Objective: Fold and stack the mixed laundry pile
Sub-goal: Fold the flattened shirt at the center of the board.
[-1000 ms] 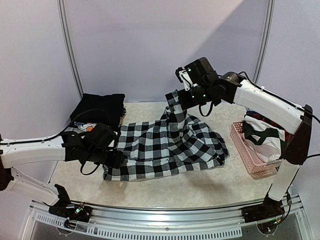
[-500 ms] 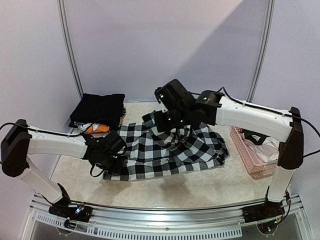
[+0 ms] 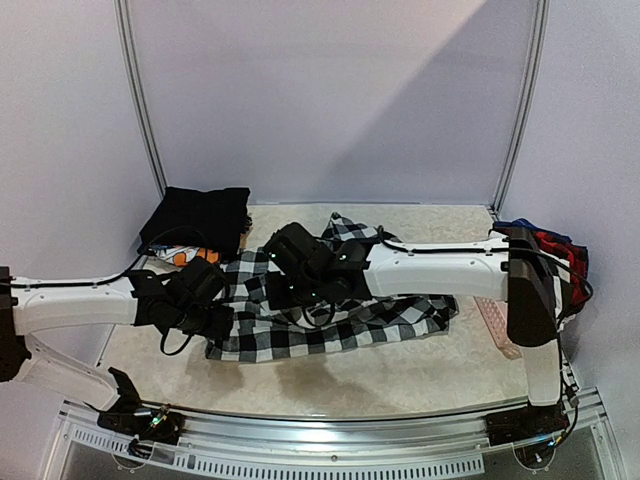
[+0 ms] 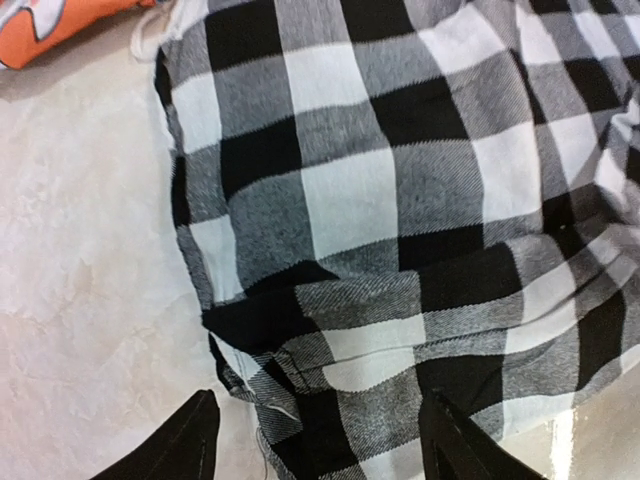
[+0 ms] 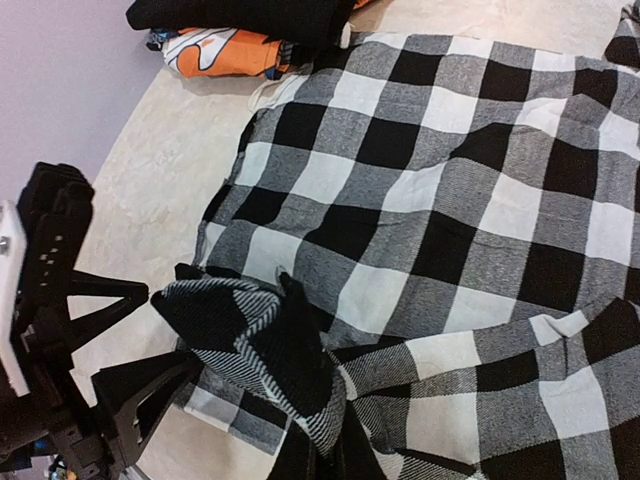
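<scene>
By my read you're sitting early-to-mid in the job. Done so far, as far as the views show: a black garment [image 3: 198, 215] is lying folded at the far-left corner of the tabletop [image 3: 400, 375]. It's stacked on an orange printed piece [image 3: 186, 257] that's poking out under its near side. That's the stack, 2 items visible; can't tell if more are under there.

In hand now is the black-and-white checked garment [image 3: 400, 315], lying spread across the ctr of the tabletop w/ its left edge just beside the stack. Your R gripper [image 5: 322, 455] is pinching a bunched fold of it, fingers pressed together on the cloth. It's holding that fold over the garment's near-left part, so the cloth is doubling over itself. Your L gripper [image 4: 320, 445] is hovering w/ fingers spread, gripping nothing, right above the garment's near-left corner. Cloth is lying below the gap btwn the tips; whether it's touching them I can't tell.

Left to do, my est.: the fold isn't laid flat yet and the near side is looking rumpled. So it's needing a set-down, prob. another fold, then a lift onto the stack. After that, more laundry is waiting at the right edge. A red/navy plaid piece [image 3: 558, 248] is heaping over the pink basket [image 3: 495, 330], mostly hidden behind the R arm. Most of the pile is looking undone.
</scene>
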`<state>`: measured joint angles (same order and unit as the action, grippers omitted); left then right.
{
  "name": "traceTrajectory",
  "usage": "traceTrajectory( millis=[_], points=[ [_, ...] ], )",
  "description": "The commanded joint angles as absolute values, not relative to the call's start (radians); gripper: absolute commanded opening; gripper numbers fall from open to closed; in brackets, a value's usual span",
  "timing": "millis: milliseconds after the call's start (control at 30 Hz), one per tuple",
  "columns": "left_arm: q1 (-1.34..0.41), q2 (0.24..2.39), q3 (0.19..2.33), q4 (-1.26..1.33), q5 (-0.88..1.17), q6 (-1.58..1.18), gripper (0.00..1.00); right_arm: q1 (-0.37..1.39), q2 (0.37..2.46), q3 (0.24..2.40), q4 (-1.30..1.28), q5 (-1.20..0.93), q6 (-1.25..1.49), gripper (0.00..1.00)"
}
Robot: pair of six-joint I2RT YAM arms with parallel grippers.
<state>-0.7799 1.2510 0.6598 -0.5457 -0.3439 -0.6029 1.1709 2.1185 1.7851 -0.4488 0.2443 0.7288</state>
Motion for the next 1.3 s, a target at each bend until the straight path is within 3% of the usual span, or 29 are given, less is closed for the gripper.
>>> traceTrajectory(
  millis=[0, 467, 767, 967, 1100, 1267],
  points=[
    [-0.766, 1.174, 0.63, -0.577, -0.388, -0.621, 0.71, 1.176, 2.189, 1.809, -0.318, 0.189, 0.797, 0.0],
    [-0.764, 1.069, 0.614, -0.611, -0.419, -0.63, 0.71, 1.176, 2.352, 1.918, -0.267, 0.109, 0.829, 0.05],
    [-0.764, 0.992, 0.605, -0.643, -0.439, -0.643, 0.71, 1.184, 2.356, 1.925, -0.161, -0.202, 0.796, 0.39],
    [-0.764, 0.951, 0.609, -0.668, -0.44, -0.646, 0.7, 1.196, 2.312, 1.948, -0.169, -0.337, 0.731, 0.55],
    [-0.764, 0.923, 0.609, -0.668, -0.423, -0.641, 0.7, 1.204, 2.244, 1.941, -0.27, -0.308, 0.652, 0.58],
    [-0.769, 0.97, 0.607, -0.588, -0.292, -0.604, 0.64, 1.174, 2.081, 1.805, -0.396, -0.107, 0.556, 0.54]
  ],
)
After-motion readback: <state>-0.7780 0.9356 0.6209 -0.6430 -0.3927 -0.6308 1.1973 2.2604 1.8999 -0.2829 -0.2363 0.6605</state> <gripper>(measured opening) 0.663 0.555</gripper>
